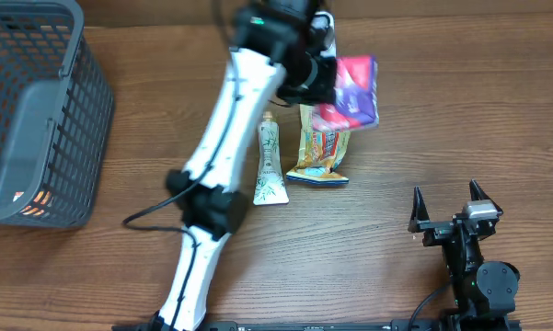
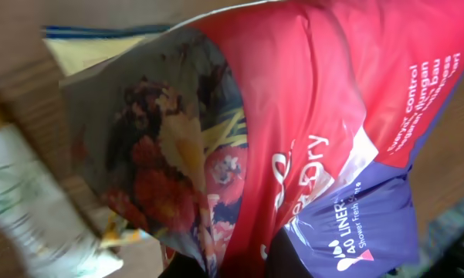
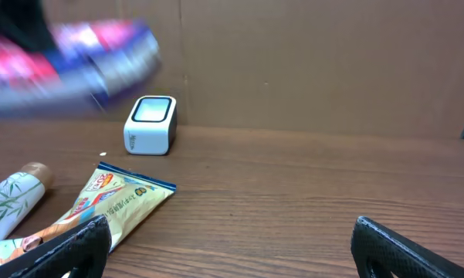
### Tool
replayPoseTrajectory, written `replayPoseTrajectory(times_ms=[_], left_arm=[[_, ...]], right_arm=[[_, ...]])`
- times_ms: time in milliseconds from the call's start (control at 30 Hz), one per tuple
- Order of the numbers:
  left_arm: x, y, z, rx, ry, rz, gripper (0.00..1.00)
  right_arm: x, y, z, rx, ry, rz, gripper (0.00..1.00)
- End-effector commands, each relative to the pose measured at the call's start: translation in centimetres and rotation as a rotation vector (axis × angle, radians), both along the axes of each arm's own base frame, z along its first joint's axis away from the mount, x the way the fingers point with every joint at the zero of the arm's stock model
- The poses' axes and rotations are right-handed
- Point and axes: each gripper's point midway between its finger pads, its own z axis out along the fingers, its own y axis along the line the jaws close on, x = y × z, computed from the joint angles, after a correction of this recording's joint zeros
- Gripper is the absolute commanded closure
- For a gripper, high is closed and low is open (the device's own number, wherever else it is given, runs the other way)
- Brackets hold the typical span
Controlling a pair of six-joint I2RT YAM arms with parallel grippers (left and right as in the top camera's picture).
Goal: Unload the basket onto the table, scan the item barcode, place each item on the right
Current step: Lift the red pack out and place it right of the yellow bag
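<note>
— Where's the red and purple packet [image 1: 354, 92]?

— Upper middle of the overhead frame, off the tabletop [image 1: 442, 119]. The left tool [image 1: 329, 85] is clenched on its left edge. In the left wrist view the packet [image 2: 316, 139] fills most of the frame.

— And the right tool [image 1: 451, 207]?

— Lower right of the overhead frame, released, jaws spread wide with nothing between them. Its own camera shows the right tool [image 3: 230, 225] the same way.

— Is the scanner visible?

— Yes, the white scanner [image 3: 150, 125] stands left of centre in the right wrist view, against the brown wall. The packet [image 3: 69, 54] shows as a blur above and left of it.

— Anything else?

— A tube [image 1: 270, 165] and a yellow sachet [image 1: 322, 152] lie side by side at centre, below the packet. A grey basket [image 1: 37, 119] sits at far left.
</note>
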Motion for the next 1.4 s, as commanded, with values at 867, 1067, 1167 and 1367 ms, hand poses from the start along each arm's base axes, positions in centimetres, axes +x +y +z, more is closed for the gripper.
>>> replayPoseTrajectory(times_ms=[867, 1067, 1167, 1367], left_arm=[[-4.0, -6.9, -8.7, 0.018, 0.208, -0.124, 0.67], [-3.5, -6.7, -6.0, -0.070, 0.187, -0.143, 0.68], [-2.3, -4.8, -2.9, -0.103, 0.131, -0.114, 0.67], [-0.1, 0.6, 4.2, -0.151, -0.027, -0.027, 0.35]], right_arm=[[0.0, 0.1, -0.1, 0.003, -0.005, 0.002, 0.00], [0.0, 0.1, -0.1, 0.003, -0.005, 0.002, 0.00], [0.0, 0.1, -0.1, 0.003, -0.005, 0.002, 0.00], [0.0, 0.1, -0.1, 0.003, -0.005, 0.002, 0.00]])
